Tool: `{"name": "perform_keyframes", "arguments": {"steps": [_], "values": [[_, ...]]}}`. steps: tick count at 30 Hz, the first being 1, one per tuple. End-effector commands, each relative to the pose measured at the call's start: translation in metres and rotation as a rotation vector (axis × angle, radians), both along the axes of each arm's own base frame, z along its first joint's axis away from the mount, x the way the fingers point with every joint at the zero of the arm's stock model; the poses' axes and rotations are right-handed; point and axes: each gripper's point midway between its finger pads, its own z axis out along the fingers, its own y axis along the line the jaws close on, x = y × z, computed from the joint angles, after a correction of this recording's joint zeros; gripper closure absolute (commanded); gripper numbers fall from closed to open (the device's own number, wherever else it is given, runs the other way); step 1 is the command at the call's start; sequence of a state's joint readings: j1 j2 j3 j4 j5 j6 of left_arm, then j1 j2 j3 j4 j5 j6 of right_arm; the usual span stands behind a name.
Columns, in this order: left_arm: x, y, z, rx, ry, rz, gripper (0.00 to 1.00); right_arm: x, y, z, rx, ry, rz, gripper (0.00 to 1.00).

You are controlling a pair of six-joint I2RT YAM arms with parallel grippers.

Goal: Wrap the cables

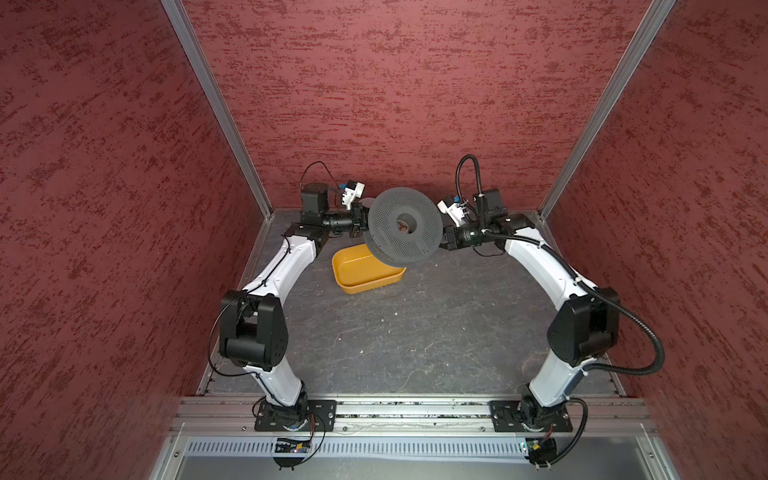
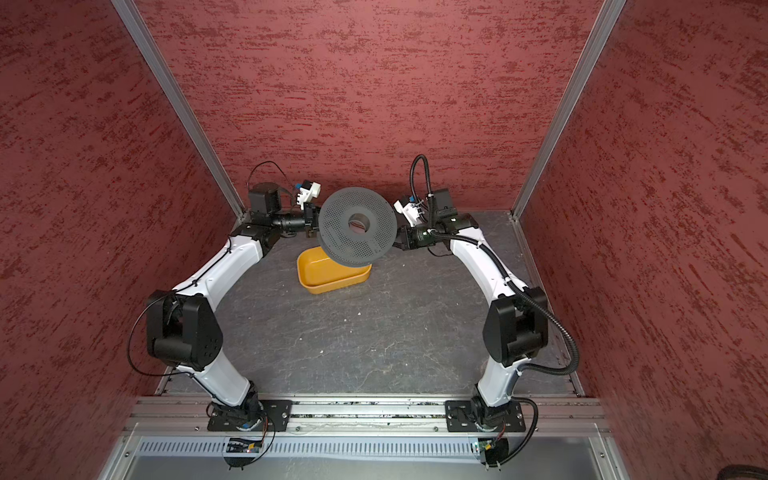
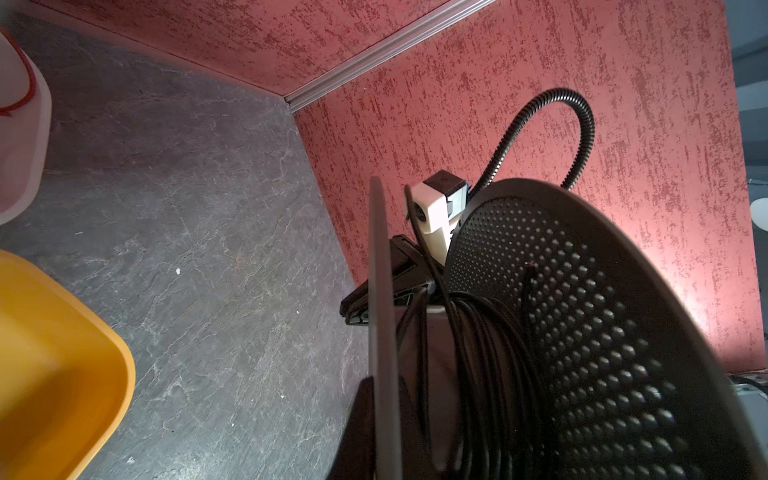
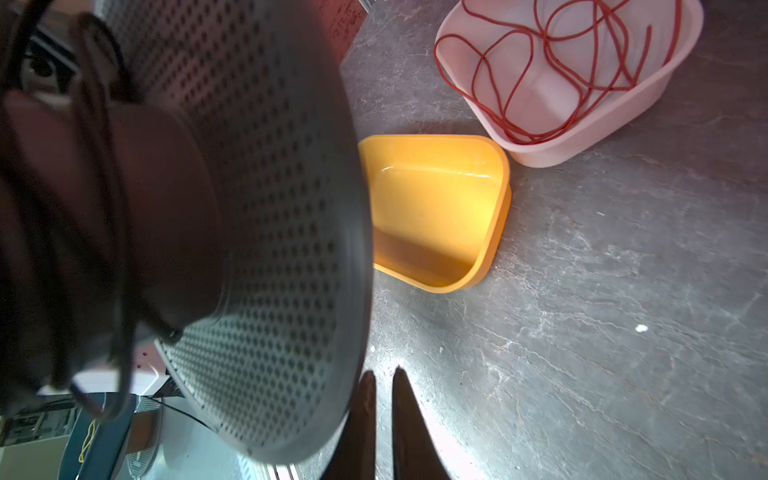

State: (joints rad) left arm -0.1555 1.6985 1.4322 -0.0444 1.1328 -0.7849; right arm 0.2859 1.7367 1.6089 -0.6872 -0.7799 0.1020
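Note:
A grey perforated spool (image 1: 405, 226) (image 2: 357, 226) hangs tilted in the air between my two grippers, above the far part of the floor. The cables (image 3: 478, 353), thin black wire, lie in loose turns round its hub between the two flanges; some loops also show in the right wrist view (image 4: 104, 208). My left gripper (image 3: 384, 380) (image 1: 360, 224) is shut on the edge of the spool's thin flange (image 3: 380, 270). My right gripper (image 4: 383, 372) (image 1: 446, 241) sits just beside the other flange (image 4: 270, 208), its fingers a narrow gap apart with only floor showing between them.
A yellow tray (image 1: 357, 272) (image 4: 494, 232) sits on the grey floor partly under the spool. A pale pink tub (image 4: 540, 153) (image 3: 25, 145) holding a tangled red cord (image 4: 582, 62) stands beyond it. Red walls close the back and both sides.

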Motion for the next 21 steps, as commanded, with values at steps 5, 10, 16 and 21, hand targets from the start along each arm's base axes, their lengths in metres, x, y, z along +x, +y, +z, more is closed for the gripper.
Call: {"name": "perform_keyframes", "arguments": {"steps": [5,10,16,21], "values": [[-0.001,-0.003,0.028,-0.051,-0.087,-0.045,1.0,0.013,-0.004,0.021,0.031,-0.077,-0.088,0.89],[-0.004,-0.003,0.028,-0.053,-0.067,-0.042,1.0,0.02,-0.007,0.021,0.031,-0.098,-0.129,0.83],[-0.001,0.0,0.021,-0.073,0.0,-0.027,1.0,0.018,-0.005,0.03,0.093,-0.106,-0.145,0.78],[0.001,0.003,0.021,-0.092,0.009,-0.019,1.0,0.011,-0.009,0.028,0.091,-0.128,-0.144,0.64]]}}
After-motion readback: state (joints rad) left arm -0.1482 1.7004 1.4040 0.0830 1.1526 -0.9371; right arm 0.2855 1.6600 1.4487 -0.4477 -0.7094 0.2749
